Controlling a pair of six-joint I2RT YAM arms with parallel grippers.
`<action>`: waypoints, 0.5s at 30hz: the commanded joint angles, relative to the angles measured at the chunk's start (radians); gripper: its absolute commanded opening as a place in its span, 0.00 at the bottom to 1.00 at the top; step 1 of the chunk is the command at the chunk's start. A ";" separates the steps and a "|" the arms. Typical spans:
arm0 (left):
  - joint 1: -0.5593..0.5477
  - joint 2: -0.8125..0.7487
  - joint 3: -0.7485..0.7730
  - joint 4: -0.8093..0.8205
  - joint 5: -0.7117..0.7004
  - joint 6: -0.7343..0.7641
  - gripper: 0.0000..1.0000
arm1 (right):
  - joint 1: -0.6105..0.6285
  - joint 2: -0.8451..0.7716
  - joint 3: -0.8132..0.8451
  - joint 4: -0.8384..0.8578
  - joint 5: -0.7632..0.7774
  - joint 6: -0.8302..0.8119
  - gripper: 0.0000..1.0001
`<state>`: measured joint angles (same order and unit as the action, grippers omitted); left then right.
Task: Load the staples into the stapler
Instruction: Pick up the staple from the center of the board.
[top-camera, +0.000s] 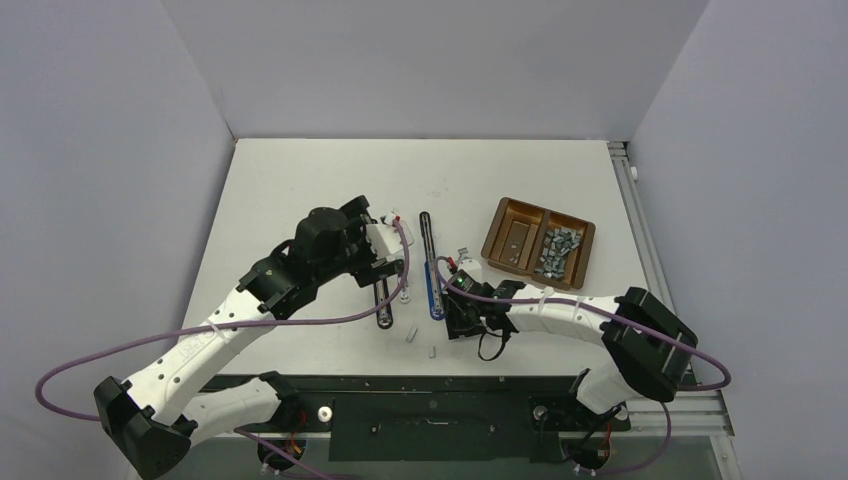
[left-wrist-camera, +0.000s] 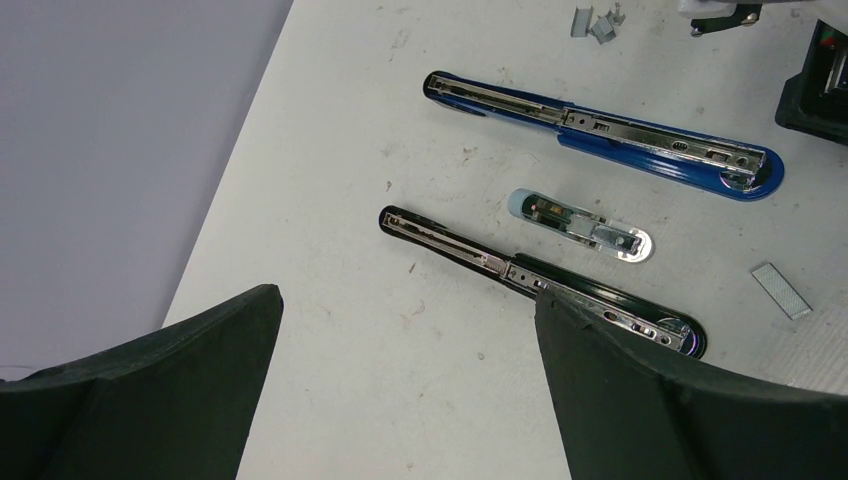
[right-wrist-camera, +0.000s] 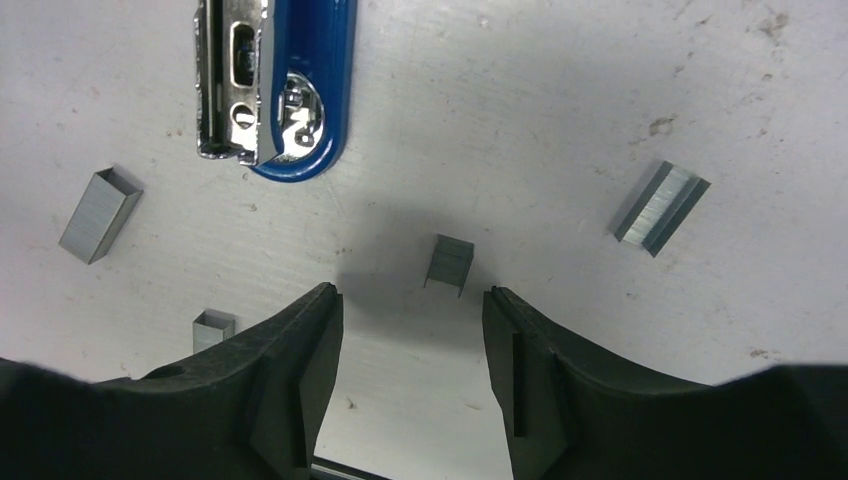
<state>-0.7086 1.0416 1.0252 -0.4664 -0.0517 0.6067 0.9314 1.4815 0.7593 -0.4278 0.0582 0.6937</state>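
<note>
Now, pick-up step, by my reading.
Top view: blue stapler (top-camera: 432, 285) open, mid-worktop (top-camera: 300, 180); tray (top-camera: 495, 232) at 2 o'clock holds staples (top-camera: 557, 250).
Left wrist: left gripper (left-wrist-camera: 407, 300) apart, empty, over black stapler (left-wrist-camera: 520, 272).
Right wrist: right gripper (right-wrist-camera: 412, 300) apart, empty; staple strip (right-wrist-camera: 451, 265) just ahead, 5 o'clock of blue stapler.
Next calls for: lower, clamp strip squarely.

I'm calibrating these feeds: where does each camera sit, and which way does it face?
Top external: above and behind the bases, looking down on the table; left arm and right arm show.
Left wrist: on the left arm, looking down at blue stapler and black stapler; open left gripper at bottom.
Right wrist: close over the table, facing a staple strip ahead of the open right gripper.
Both wrist views share the blue stapler.
</note>
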 joint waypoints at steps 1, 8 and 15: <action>-0.008 -0.026 0.007 0.040 0.001 -0.008 0.96 | 0.012 0.017 0.025 -0.021 0.088 -0.016 0.52; -0.009 -0.025 0.006 0.042 -0.001 -0.008 0.96 | 0.030 0.015 0.029 -0.026 0.133 -0.017 0.41; -0.015 -0.023 0.007 0.039 -0.004 -0.012 0.96 | 0.041 0.024 0.035 -0.013 0.157 -0.016 0.34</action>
<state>-0.7158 1.0378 1.0252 -0.4664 -0.0517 0.6064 0.9592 1.4864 0.7620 -0.4477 0.1593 0.6868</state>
